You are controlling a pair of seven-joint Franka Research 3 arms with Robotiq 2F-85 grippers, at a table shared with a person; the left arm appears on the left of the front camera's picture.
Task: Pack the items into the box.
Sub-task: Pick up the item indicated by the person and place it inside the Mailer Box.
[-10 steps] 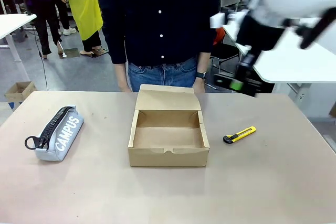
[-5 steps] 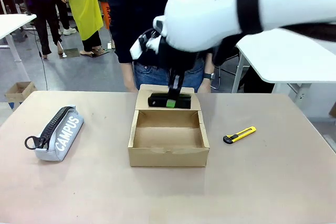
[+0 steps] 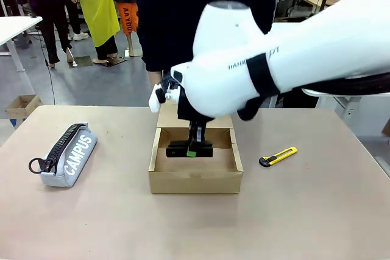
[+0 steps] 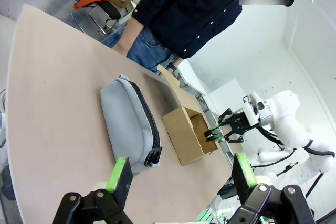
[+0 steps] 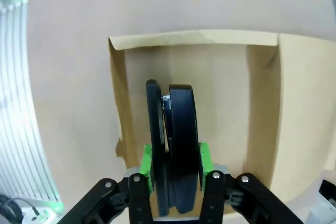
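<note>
Let go here, the flat black object (image 3: 178,148) could land on its narrow edge and topple against a wall of the cardboard box (image 3: 195,182), mid-worktop (image 3: 317,211), since it seems to hang clear of the floor. The right tool (image 3: 191,150) points straight down into the box, pads a little under half open and pinching the object. The left tool (image 4: 181,174) hovers wide open and empty, facing the CAMPUS pouch (image 4: 126,124).
</note>
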